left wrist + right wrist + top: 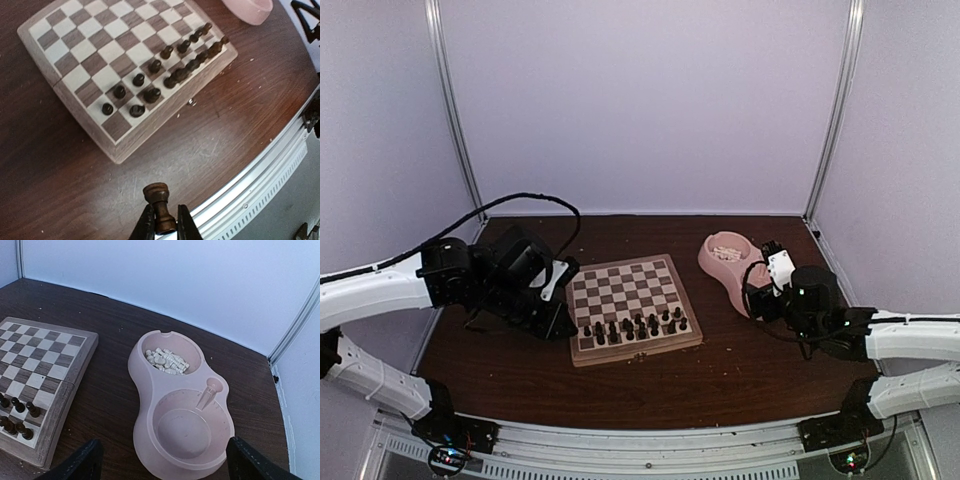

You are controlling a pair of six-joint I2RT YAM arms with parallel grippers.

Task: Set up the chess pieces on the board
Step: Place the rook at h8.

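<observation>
Rook (159, 197), dark and upright, is pinched in the left gripper (162, 225) above the table (60, 190). The board (107, 47) lies just ahead, its vacant corner square apparently nearest this arm. Right gripper (162, 465) gapes empty over the pink bowl (145, 430).

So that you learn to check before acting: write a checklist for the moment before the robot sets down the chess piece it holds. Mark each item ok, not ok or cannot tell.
1. left gripper shut on the dark piece, piece upright: ok.
2. Corner square of the board nearest that piece looks free: ok.
3. right gripper open and empty: ok.
4. white pieces on the board: not ok, they lie in the far compartment of the pink bowl.
5. standing dark pieces each on the proper square: cannot tell.
</observation>
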